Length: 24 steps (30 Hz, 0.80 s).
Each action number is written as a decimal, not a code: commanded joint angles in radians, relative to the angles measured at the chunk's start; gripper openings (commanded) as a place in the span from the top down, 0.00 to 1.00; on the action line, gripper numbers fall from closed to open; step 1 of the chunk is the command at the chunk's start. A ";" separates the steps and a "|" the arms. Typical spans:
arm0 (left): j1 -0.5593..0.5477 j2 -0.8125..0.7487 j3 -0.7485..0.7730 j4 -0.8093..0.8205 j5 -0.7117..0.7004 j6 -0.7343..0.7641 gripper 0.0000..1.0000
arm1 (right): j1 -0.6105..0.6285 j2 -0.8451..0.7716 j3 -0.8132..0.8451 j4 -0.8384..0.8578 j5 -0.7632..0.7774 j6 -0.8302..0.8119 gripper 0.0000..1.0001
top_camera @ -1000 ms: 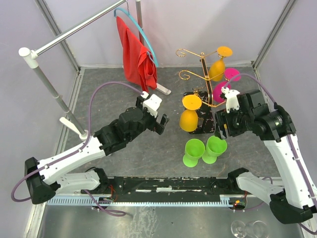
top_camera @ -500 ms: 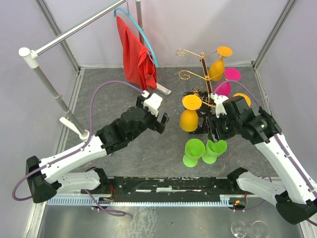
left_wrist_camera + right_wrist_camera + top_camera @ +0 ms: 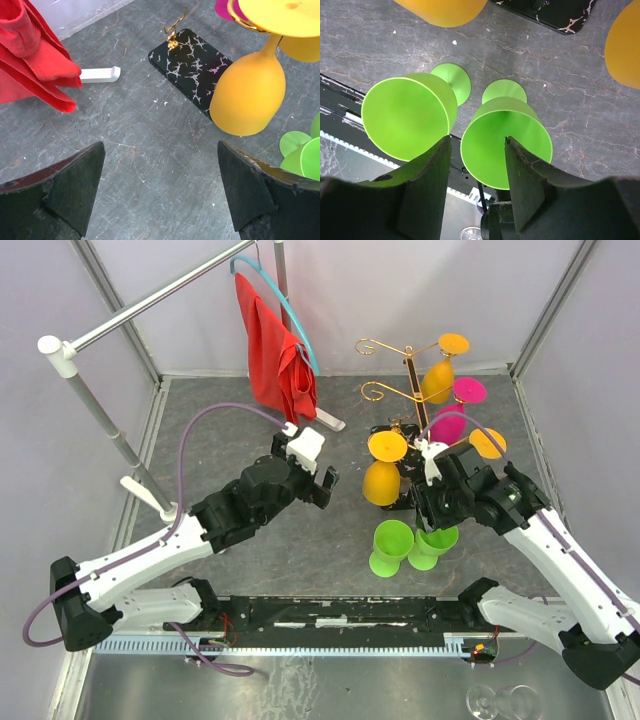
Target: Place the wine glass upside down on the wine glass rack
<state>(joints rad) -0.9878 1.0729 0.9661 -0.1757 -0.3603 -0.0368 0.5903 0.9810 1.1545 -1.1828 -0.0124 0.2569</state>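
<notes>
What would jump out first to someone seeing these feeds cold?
The gold wine glass rack at rear right, hung with upside-down orange glasses and a pink glass. In front of it stand two bright green glasses, upright, with the right end effector open astride the rim of the right-hand one. A red cloth hangs on a blue hanger at rear left.

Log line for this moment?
right tool: open, straddling right green glass rim | left tool: open, empty | rack: orange glass, pink glass hung
</notes>
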 commanded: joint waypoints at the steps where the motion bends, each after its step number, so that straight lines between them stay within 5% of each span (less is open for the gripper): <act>1: 0.003 -0.028 0.020 0.024 -0.019 -0.035 0.01 | 0.022 0.009 -0.017 0.038 0.044 0.040 0.46; 24: 0.002 -0.047 0.007 0.013 -0.046 -0.035 0.01 | 0.079 0.027 -0.071 0.067 0.143 0.119 0.59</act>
<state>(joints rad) -0.9878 1.0500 0.9657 -0.1860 -0.3882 -0.0372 0.6575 1.0271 1.0962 -1.0958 0.1036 0.3489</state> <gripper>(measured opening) 0.993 0.408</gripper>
